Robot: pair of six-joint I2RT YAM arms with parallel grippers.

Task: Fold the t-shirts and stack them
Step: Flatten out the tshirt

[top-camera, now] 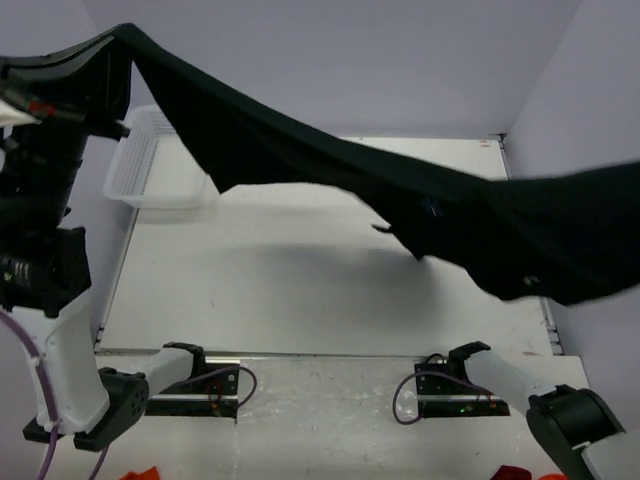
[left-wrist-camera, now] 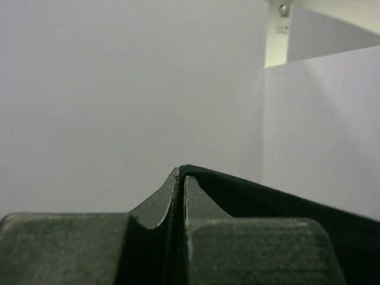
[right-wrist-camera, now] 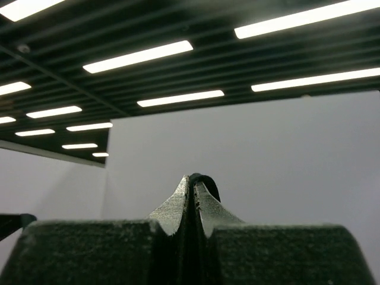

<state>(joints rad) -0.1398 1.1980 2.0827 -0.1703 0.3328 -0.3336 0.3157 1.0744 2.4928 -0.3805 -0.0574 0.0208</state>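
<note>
One black t-shirt (top-camera: 400,200) hangs stretched in the air above the table, running from the upper left down to the right edge of the top view. My left gripper (top-camera: 110,50) holds its high left end. In the left wrist view that gripper (left-wrist-camera: 180,175) is shut on the cloth (left-wrist-camera: 285,208), which runs off to the right. My right gripper (right-wrist-camera: 194,184) is shut on a small fold of black t-shirt (right-wrist-camera: 209,183) that shows over its tips. In the top view the right gripper is out of frame beyond the right edge.
A white mesh basket (top-camera: 140,170) stands at the table's far left, partly behind the lifted cloth. The white table (top-camera: 300,300) lies under the shirt, with walls at the back and both sides. Small red objects (top-camera: 140,474) lie at the near edge by the arm bases.
</note>
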